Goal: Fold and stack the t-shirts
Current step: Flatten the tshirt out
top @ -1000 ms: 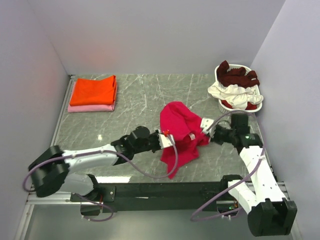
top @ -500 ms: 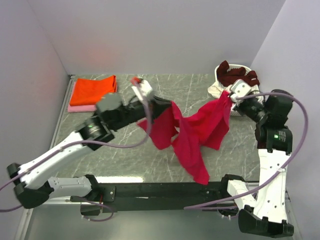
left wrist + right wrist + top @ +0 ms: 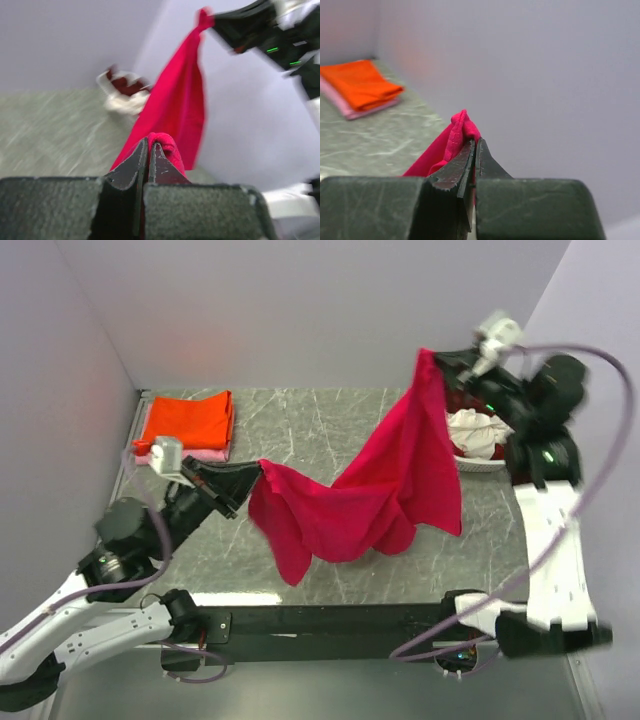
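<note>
Far left on the tabletop [image 3: 300,430]: folded orange t-shirt [image 3: 187,420] stacked atop pale pink t-shirt [image 3: 180,454]. Nearer, left fingers [image 3: 131,172] pressed together on one bunched corner of the crimson-pink t-shirt [image 3: 390,490]. Stretched in mid-air, sagging low between. Higher at right, right fingers [image 3: 487,172] pinching the opposite corner. Behind, white basket [image 3: 480,464] holding white t-shirt [image 3: 478,430] and, seemingly, a dark maroon t-shirt [image 3: 127,86].
</note>
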Motion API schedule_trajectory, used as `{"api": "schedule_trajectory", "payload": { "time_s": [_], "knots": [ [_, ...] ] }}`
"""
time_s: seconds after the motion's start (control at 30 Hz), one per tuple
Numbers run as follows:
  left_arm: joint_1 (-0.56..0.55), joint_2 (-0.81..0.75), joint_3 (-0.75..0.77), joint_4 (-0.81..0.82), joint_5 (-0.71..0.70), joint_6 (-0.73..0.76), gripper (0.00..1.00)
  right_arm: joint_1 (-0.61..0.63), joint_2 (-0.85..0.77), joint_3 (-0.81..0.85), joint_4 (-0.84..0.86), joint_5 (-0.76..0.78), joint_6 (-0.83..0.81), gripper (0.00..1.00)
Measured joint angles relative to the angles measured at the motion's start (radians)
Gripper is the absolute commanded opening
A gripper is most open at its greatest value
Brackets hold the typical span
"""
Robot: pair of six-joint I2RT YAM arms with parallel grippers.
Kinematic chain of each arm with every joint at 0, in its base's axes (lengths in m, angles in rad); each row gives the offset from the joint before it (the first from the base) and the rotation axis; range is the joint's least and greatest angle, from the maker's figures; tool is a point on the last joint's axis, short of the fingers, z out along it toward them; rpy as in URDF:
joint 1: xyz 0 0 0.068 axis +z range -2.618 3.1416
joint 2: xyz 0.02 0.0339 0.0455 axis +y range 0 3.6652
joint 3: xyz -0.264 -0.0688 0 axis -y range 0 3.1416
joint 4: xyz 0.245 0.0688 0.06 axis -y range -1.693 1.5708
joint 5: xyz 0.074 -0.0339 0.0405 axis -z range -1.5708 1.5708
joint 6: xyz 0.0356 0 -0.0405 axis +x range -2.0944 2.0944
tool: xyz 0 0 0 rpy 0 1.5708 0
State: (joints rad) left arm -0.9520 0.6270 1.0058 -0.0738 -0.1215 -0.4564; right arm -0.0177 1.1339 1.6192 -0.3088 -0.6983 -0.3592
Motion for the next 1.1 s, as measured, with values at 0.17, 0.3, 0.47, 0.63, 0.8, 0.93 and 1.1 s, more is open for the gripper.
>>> {"api": "schedule_trajectory", "payload": {
  "time_s": [0.17, 0.3, 0.47, 0.63, 0.8, 0.93, 1.1],
  "knots": [
    [0.024, -0.028, -0.229, -0.087, -0.327, -0.146, 0.01, 0.152, 0.272, 0.014, 0.009, 0.133, 0.054, 0.05],
    [0.101, -0.012, -0.411, -0.153, -0.428, -0.305, 0.01, 0.210, 0.570, 0.014, -0.016, 0.312, 0.088, 0.42],
    [0.312, 0.044, -0.569, -0.185, -0.386, -0.464, 0.01, 0.238, 0.718, -0.055, -0.087, 0.421, 0.080, 0.52],
    [0.411, 0.080, -0.599, -0.163, -0.317, -0.510, 0.00, 0.237, 0.433, -0.300, -0.238, 0.243, -0.216, 0.52],
    [0.425, 0.084, -0.601, -0.117, -0.263, -0.511, 0.01, 0.276, 0.122, -0.539, -0.431, 0.119, -0.578, 0.53],
    [0.426, 0.073, -0.616, -0.099, -0.231, -0.511, 0.01, 0.325, 0.038, -0.776, -0.500, 0.101, -0.757, 0.54],
    [0.427, 0.042, -0.638, -0.092, -0.206, -0.511, 0.00, 0.431, -0.015, -0.972, -0.476, 0.107, -0.876, 0.56]
  ]
}}
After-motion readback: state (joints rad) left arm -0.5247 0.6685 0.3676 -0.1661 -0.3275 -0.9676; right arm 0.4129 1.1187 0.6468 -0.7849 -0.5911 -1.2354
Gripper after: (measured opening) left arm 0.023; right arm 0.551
